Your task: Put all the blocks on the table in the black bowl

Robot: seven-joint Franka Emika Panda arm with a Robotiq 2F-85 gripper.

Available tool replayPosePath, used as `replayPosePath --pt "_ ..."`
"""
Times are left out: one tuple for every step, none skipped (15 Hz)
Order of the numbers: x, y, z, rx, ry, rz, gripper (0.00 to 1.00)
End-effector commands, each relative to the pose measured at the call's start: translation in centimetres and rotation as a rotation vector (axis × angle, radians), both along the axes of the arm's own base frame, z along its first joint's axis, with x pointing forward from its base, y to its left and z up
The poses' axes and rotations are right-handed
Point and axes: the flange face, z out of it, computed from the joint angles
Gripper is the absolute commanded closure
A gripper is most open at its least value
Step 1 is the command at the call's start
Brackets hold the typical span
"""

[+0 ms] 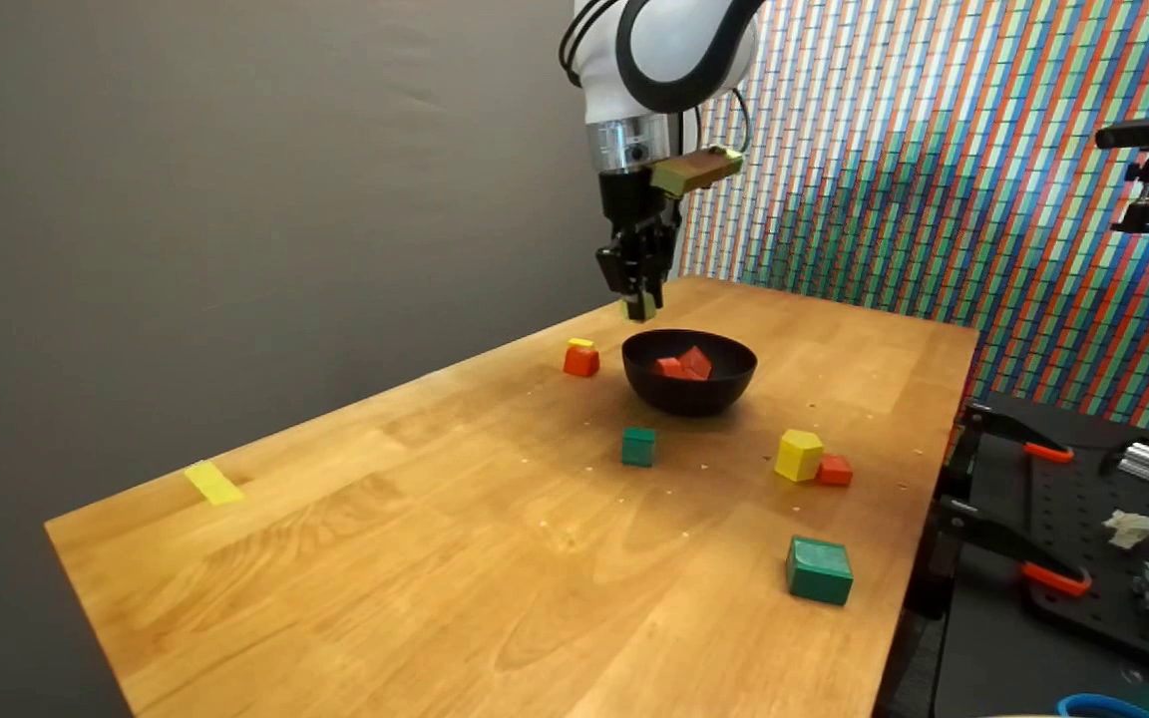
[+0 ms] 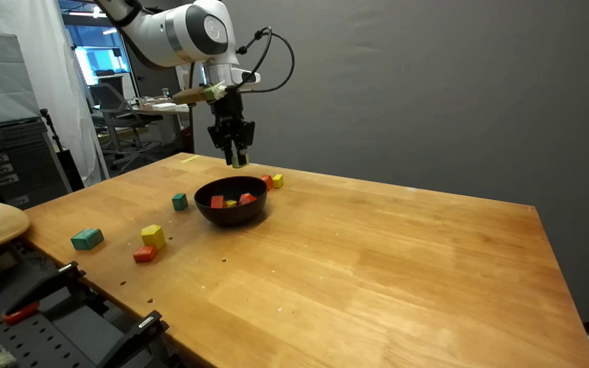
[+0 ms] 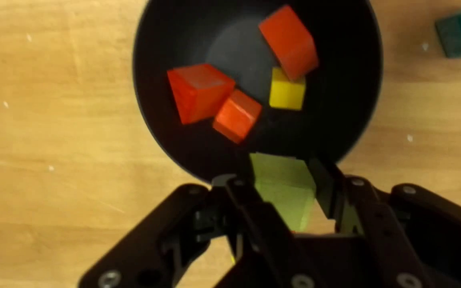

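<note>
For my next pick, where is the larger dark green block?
In an exterior view, that green block lies lower right on the table, near the larger yellow block.

I am counting five red-orange angular blocks [image 3: 202, 94], three yellow faceted blocks [image 1: 798, 456], two green box-shaped blocks [image 1: 819, 570], one pale yellow-green block [image 3: 283, 192], one round black bowl [image 2: 231, 217], one honey-coloured wooden table [image 2: 376, 271] and my one black two-fingered gripper [image 3: 282, 172].

Bright light fills the table [image 1: 415, 558]; the black bowl [image 2: 229, 217] casts a soft shadow; the wrist view is blurred.
</note>
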Motion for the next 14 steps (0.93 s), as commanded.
replayPosePath --pt "-6.7 -4.5 0.5 0.012 0.054 -0.046 0.83" --pt "-8.1 -5.7 0.2 0.021 0.056 -0.061 0.58" --pt "-9.1 -6.5 0.1 0.026 0.034 -0.069 0.34" --pt "-9.5 -7.1 0.1 0.042 -0.008 -0.085 0.33" --pt "-9.9 -7.6 0.3 0.064 -0.061 -0.099 0.31" --pt "-10.2 -7.9 0.6 0.080 -0.118 -0.087 0.24" --pt "-10.5 -8.2 0.9 0.095 -0.162 -0.084 0.16" --pt "-10.7 -8.5 1.2 0.109 -0.204 -0.090 0.08" --pt "-10.8 -8.7 1.5 0.122 -0.248 -0.093 0.00" --pt "-10.7 -8.6 2.0 0.134 -0.297 -0.086 0.00" --pt "-10.3 -8.3 2.5 0.146 -0.346 -0.056 0.00" --pt "-9.7 -7.7 2.9 0.144 -0.380 -0.005 0.00" --pt "-8.7 -6.9 2.8 0.133 -0.397 0.059 0.00" --pt "-7.9 -6.3 2.8 0.132 -0.412 0.110 0.00"
